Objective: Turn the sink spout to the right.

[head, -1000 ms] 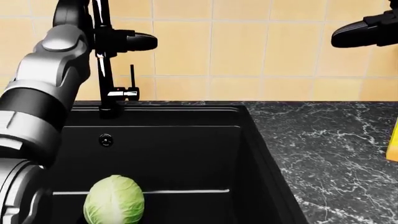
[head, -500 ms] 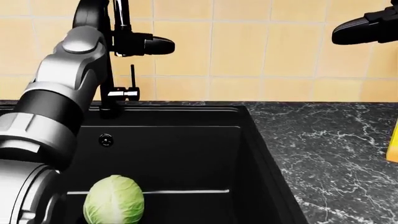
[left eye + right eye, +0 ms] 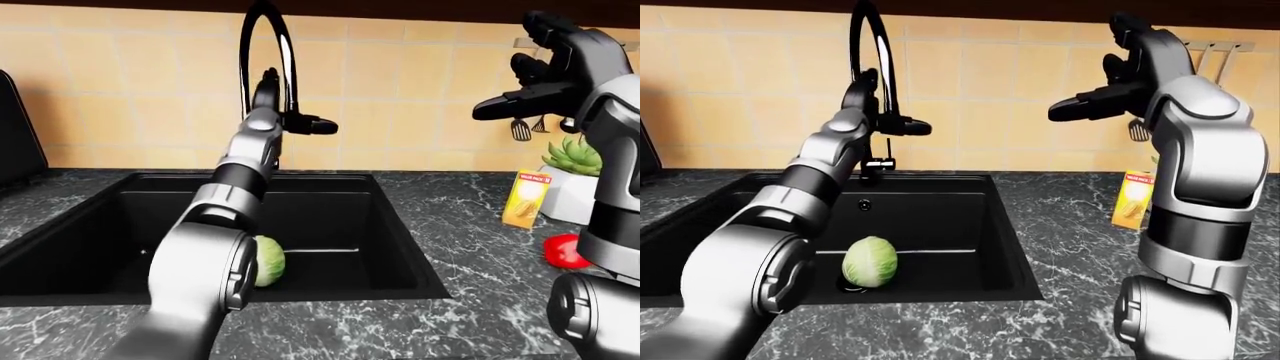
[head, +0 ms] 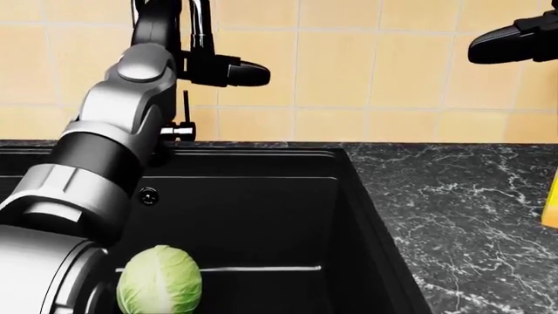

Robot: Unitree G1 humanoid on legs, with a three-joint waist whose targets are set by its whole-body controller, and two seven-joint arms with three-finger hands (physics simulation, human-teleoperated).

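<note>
My left robot hand (image 3: 880,112) was up at the tall black arched sink spout (image 3: 268,45), which rose from the far rim of the black rectangular sink basin (image 3: 400,247), above its left half as the head view showed it. The spout's long axis ran upright from the base, then looped over in a high arch. The hand sat against the spout's free, down-hanging end, with one dark finger (image 4: 240,72) jutting sideways toward the right of the spout. Whether the fingers were closed round the tube or only pressed against it I could not tell; the forearm hid the contact.

My right robot hand (image 3: 545,75) hung well apart from the spout, off to its right and high against the tan tiled wall (image 4: 375,65), fingers spread, holding nothing. So the left was plainly the nearer one, already at the job.

Judgement: the move turned on pushing the arch sideways, rightward about its upright axis, with the left hand on the spout's left side.

Below the spout, a pale green round cabbage (image 3: 870,261) lay in the basin. The small black lever handle (image 4: 177,130) stood beside the spout's base.
</note>
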